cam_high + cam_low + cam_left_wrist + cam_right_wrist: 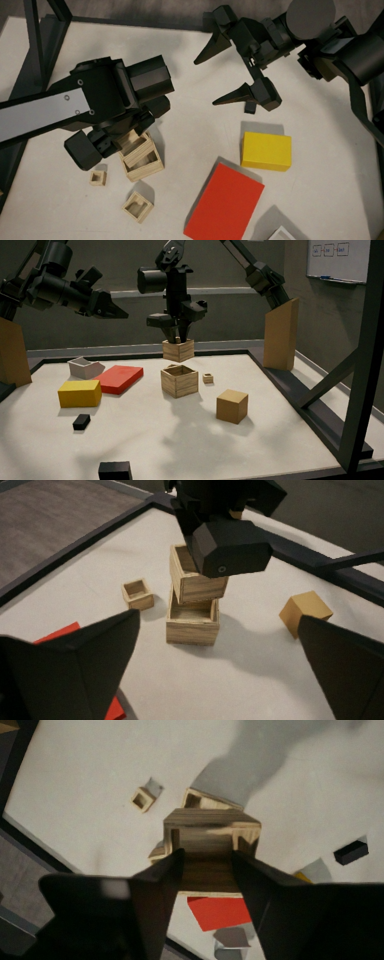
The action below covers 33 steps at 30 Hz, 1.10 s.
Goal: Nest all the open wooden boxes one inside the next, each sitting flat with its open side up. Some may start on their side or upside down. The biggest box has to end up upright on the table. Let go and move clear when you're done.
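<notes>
- The right gripper (128, 140) (177, 341) (198, 566) (207, 853) holds the second-largest box (138, 154) (178, 351) (202, 587) (207, 835) from inside, its half-spread fingers probably pressing outward on facing walls, which leaves the outside free to slip into a bigger box.
- That box hangs open side up, above and partly overlapping the biggest box (147, 171) (179, 384) (192, 632) (220, 805) in the top view, turned at an angle to it.
- The biggest box already sits upright on the table (325, 141) (141, 438) (250, 680) (300, 780), towards the top view's left edge; it needs no righting.
- The next move likely calls for matching corners, then lowering; a skewed descent could catch on the rim.
- The medium box (144, 212) (169, 366) (141, 601) (157, 854) waits open side up nearer the bottom edge; the smallest box (97, 183) (208, 379) (146, 806) is nearer the left edge.
- The left gripper (204, 83) (127, 316) (220, 620) stands wide with nothing in it, well apart from the boxes, presumably leaving room.
- All four are pale, straight-grained wood, square-cornered and thin-walled; the red slab (225, 203) (118, 378) (116, 710) (220, 912) and yellow block (266, 151) (79, 393) (302, 877) are smooth and plain.
</notes>
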Each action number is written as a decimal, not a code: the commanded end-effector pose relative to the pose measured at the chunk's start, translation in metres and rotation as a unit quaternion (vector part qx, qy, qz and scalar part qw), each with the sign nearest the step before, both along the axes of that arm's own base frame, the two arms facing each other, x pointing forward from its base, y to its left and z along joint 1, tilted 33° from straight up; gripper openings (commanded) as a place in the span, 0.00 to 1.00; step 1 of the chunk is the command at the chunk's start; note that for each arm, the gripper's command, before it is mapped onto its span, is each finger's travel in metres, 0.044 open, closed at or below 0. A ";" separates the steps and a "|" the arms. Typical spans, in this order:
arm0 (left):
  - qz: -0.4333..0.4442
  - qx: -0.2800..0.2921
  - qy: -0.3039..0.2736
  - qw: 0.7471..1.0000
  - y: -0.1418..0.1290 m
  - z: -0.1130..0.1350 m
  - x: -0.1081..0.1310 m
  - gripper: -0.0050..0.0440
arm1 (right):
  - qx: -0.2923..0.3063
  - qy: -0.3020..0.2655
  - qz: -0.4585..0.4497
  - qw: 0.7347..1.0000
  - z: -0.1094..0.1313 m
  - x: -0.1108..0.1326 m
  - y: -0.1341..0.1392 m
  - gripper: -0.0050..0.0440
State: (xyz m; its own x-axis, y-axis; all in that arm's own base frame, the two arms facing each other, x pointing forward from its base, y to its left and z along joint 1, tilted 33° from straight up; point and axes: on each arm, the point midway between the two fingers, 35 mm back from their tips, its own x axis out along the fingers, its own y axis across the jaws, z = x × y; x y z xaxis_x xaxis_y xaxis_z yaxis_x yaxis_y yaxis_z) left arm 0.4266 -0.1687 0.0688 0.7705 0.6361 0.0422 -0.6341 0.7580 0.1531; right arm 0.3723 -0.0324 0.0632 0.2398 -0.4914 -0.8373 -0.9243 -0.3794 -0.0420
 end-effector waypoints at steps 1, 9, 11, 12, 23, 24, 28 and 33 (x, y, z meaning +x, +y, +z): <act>-0.001 -0.005 -0.008 1.000 -0.002 0.006 0.003 0.92 | -0.016 0.019 0.063 0.998 0.010 0.005 0.002 0.65; -0.001 -0.005 -0.008 1.000 -0.002 0.006 0.003 0.92 | -0.051 0.087 0.179 0.979 0.009 0.005 0.002 0.65; -0.001 -0.005 -0.008 1.000 -0.002 0.006 0.003 0.92 | -0.060 0.104 0.207 0.971 0.009 0.005 0.002 0.65; -0.001 -0.005 -0.008 1.000 -0.002 0.006 0.003 0.92 | -0.064 0.112 0.221 0.967 0.009 0.005 0.002 0.65; -0.001 -0.005 -0.008 1.000 -0.002 0.006 0.003 0.92 | -0.102 0.185 0.344 0.915 0.009 0.005 0.002 0.65; -0.001 -0.005 -0.008 1.000 -0.002 0.006 0.003 0.92 | -0.106 0.193 0.358 0.908 0.009 0.005 0.002 0.65; -0.001 -0.005 -0.008 1.000 -0.002 0.006 0.003 0.92 | -0.122 0.224 0.409 0.876 0.009 0.005 0.002 0.65; -0.001 -0.005 -0.008 1.000 -0.002 0.006 0.003 0.92 | -0.133 0.246 0.447 0.850 0.009 0.005 0.002 0.65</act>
